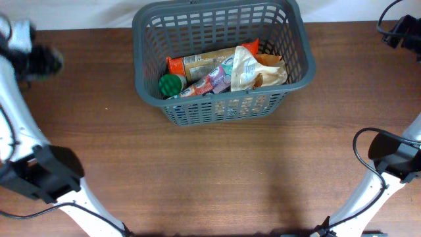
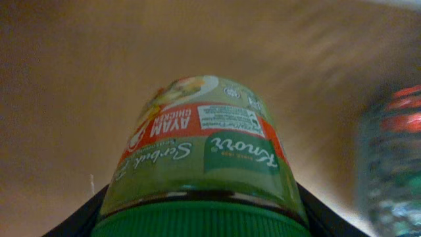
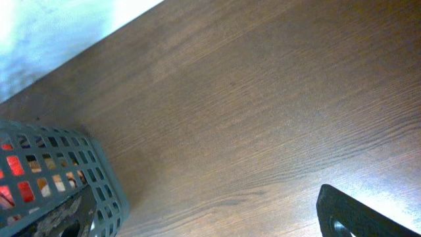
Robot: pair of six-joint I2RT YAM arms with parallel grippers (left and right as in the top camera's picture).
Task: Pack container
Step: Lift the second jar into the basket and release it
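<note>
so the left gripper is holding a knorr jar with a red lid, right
Not quite: the lid is green, not red, as the left wrist view shows. The rest is right: the left gripper is holding the Knorr jar.

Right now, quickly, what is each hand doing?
Left hand: closed on the Knorr jar, it seems.
Right hand: open and empty, above the table; whether it is moving cannot be told.
</note>
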